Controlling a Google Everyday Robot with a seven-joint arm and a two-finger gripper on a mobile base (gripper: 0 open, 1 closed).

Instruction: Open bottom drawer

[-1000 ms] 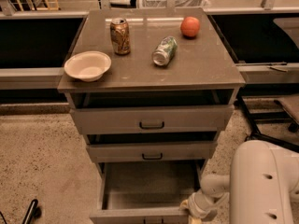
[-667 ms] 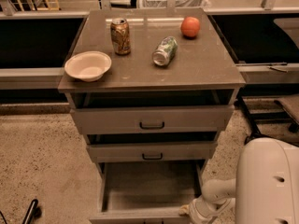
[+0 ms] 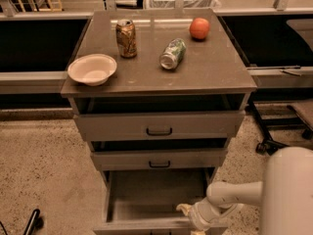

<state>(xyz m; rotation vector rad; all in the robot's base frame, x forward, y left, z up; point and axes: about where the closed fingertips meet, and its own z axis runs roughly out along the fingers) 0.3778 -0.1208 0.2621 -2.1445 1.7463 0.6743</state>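
Observation:
The bottom drawer [image 3: 156, 197] is the lowest of three in the grey-brown cabinet. It stands pulled far out and its inside looks empty. Its flat front [image 3: 142, 226] is cut off by the lower edge of the view, and only the top of its handle is in view. My gripper [image 3: 190, 213] is at the right end of that front edge, low in the view. Its white arm [image 3: 234, 195] reaches in from the lower right.
The top drawer [image 3: 159, 125] and middle drawer [image 3: 159, 159] each stand slightly out. On the cabinet top are a white bowl [image 3: 92, 68], an upright can [image 3: 126, 38], a lying can [image 3: 172, 53] and an orange fruit [image 3: 199, 28]. A chair base [image 3: 274, 138] stands at the right.
The arm's big white body has shifted to the right. The gripper stays at the drawer's front right and the drawer stays pulled out.

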